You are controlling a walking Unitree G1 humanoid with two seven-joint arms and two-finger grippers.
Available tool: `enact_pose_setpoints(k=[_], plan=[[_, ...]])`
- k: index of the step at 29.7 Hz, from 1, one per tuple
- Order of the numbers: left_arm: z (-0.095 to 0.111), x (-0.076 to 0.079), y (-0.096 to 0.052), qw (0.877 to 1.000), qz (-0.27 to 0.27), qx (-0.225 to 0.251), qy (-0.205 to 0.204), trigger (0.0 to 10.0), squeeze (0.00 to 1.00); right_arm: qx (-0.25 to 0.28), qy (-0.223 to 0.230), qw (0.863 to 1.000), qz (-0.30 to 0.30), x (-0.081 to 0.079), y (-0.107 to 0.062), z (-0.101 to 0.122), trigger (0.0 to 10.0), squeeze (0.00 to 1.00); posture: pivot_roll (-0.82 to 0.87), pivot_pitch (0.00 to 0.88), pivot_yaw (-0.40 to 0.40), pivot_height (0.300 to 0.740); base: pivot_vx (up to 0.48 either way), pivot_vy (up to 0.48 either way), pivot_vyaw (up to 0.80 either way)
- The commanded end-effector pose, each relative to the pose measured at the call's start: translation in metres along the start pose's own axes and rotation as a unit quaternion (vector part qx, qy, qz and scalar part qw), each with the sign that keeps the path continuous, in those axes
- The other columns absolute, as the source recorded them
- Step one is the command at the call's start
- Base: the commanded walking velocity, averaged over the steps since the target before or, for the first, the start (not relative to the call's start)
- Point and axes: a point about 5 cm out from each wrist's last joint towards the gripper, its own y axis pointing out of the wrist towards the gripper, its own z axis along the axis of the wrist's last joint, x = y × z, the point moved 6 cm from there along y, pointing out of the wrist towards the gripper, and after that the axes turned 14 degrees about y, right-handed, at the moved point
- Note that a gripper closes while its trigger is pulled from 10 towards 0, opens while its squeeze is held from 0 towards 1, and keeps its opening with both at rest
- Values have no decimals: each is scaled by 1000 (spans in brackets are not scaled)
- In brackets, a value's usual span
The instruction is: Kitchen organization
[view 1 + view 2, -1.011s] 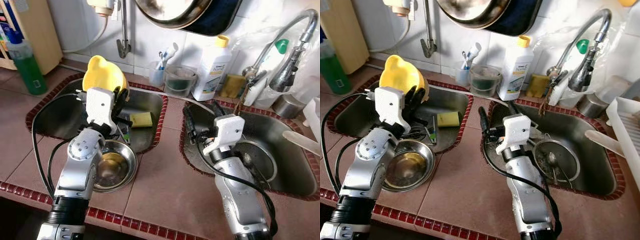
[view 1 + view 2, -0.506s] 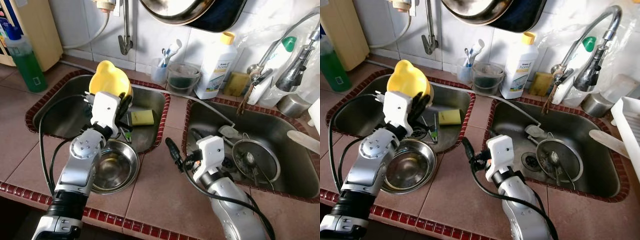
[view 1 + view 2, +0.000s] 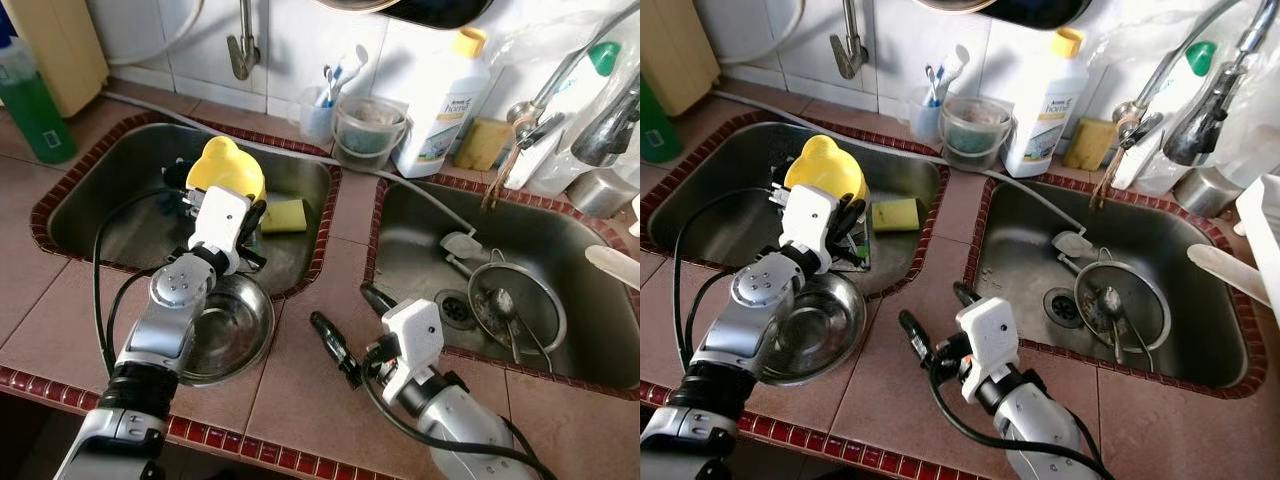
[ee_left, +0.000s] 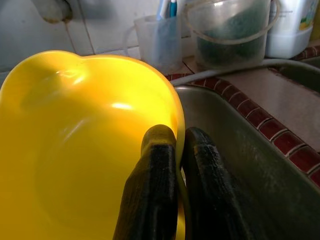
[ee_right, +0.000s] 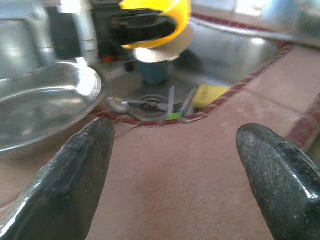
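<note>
My left gripper (image 4: 179, 137) is shut on the rim of a yellow plastic bowl (image 3: 226, 168), one finger inside and one outside. It holds the bowl tilted over the left sink (image 3: 110, 170). A steel bowl (image 3: 235, 325) rests on the counter at that sink's front edge, just below my left wrist. My right gripper (image 3: 350, 322) is open over the brown tiled counter (image 3: 320, 390) between the two sinks, with nothing between its fingers. It points toward the steel bowl (image 5: 40, 107) and a yellow sponge (image 5: 212, 95) in the left sink.
The right sink (image 3: 600, 350) holds a round metal strainer (image 3: 515, 310) with a spoon. Along the back wall stand a toothbrush cup (image 3: 318, 112), a small clear bucket (image 3: 368, 132), a white bottle (image 3: 440, 100) and a green bottle (image 3: 30, 105). A faucet (image 3: 600, 120) hangs at right.
My right gripper has pulled back out of the right sink, coming left over the counter. The yellow bowl has sunk lower over the left sink, still gripped. The camera has tilted down.
</note>
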Motion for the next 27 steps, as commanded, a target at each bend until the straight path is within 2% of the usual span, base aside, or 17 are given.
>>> enact_pose_setpoints(k=[1,18,19,20,27], plan=[[4,4,4,1000,-16,3,15,10000,0,-2,8,1000,11,-6,-3,2,10000,0,-212,235,-89,740,0,0,0],[11,-6,9,999,-32,16,4,10000,0,-15,9,1000,8,-8,-7,5,10000,0,-215,236,-82,740,0,0,0],[12,-6,9,999,-35,19,2,10000,549,-15,9,1000,7,-8,-6,5,10000,0,-215,235,-82,740,0,0,0],[13,-6,9,999,-38,22,1,10000,984,-15,10,1000,7,-7,-6,5,10000,0,-215,235,-82,740,0,0,0],[15,-4,10,999,-46,25,1,10000,1000,-15,11,1000,5,-7,-6,6,10000,0,-214,231,-81,740,0,0,0]])
